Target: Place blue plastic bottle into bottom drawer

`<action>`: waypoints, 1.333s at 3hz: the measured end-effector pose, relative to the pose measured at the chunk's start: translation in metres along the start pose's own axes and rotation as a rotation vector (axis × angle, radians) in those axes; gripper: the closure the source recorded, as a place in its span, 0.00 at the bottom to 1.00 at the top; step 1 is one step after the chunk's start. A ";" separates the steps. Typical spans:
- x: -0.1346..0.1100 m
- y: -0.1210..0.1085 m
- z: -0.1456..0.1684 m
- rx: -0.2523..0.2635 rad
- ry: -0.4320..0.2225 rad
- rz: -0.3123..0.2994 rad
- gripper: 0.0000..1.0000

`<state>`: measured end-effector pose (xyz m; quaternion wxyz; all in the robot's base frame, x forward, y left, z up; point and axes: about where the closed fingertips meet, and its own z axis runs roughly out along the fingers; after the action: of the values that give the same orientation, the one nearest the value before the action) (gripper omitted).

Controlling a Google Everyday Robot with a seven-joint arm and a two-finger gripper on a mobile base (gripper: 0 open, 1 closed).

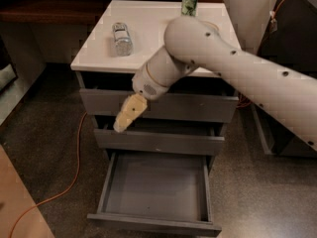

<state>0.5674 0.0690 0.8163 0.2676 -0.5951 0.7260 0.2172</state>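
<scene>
The blue plastic bottle lies on its side on the white cabinet top, at the left. The bottom drawer is pulled out, and its grey inside holds nothing. My gripper hangs in front of the cabinet's left side, level with the gap between the top and middle drawers. Its tan fingers are open and hold nothing. It is below the bottle and in front of it, well apart from it. My arm reaches in from the right across the cabinet top.
A green drink can stands at the back of the cabinet top. A pale bowl is mostly hidden behind my arm. An orange cable runs along the floor at the left. Dark furniture stands at the right.
</scene>
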 end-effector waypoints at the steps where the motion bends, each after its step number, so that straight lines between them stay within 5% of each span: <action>1: -0.033 -0.007 -0.011 0.013 0.011 0.028 0.00; 4: -0.095 -0.070 -0.017 0.131 -0.058 0.271 0.00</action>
<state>0.6480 0.1155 0.8905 0.2947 -0.4665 0.8043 0.2206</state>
